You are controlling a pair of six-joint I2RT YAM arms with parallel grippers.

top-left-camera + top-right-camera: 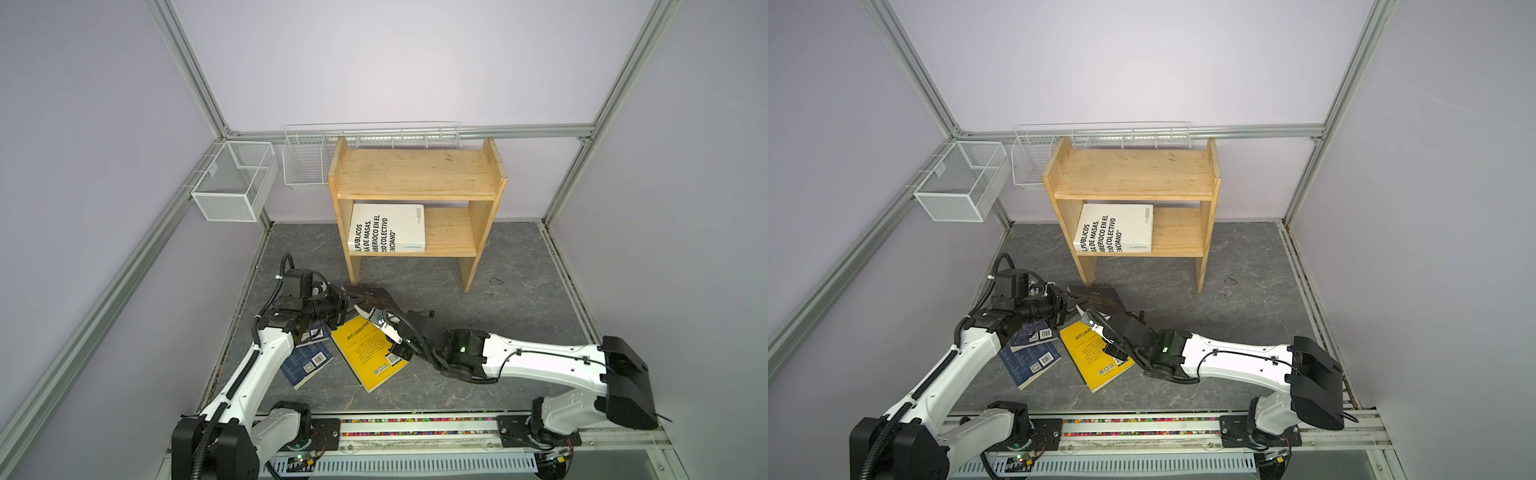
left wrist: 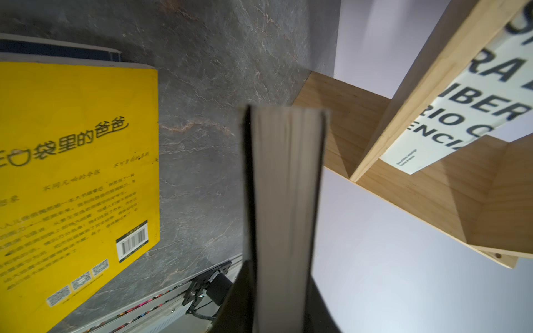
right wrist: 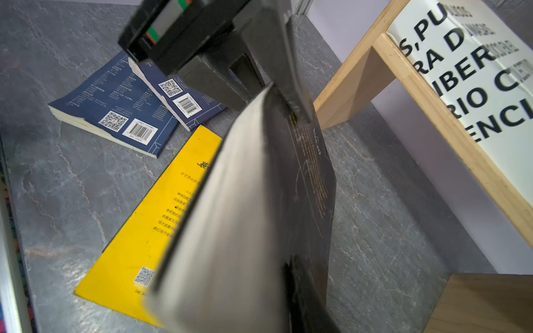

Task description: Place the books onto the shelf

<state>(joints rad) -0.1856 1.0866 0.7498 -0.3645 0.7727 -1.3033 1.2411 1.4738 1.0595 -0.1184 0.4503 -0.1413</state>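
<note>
A black book (image 1: 374,297) (image 1: 1100,296) hangs tilted above the grey floor, in front of the pine shelf (image 1: 415,174) (image 1: 1133,174). My left gripper (image 1: 347,305) (image 2: 279,274) is shut on one end of it, dark fingers flanking its page edge (image 2: 285,201). My right gripper (image 1: 368,315) (image 3: 245,288) is shut on the other end, one finger pressed on the cover (image 3: 302,173). A yellow book (image 1: 368,353) (image 3: 150,219) lies flat below them. Two navy books (image 1: 307,361) (image 3: 115,106) overlap on its left. A white book (image 1: 388,228) lies on the lower tier.
Two white wire baskets (image 1: 232,183) (image 1: 305,162) hang on the walls left of the shelf. A wire rack (image 1: 415,133) runs behind its top. The arms' base rail (image 1: 415,428) borders the floor's near edge. The shelf's top tier holds nothing.
</note>
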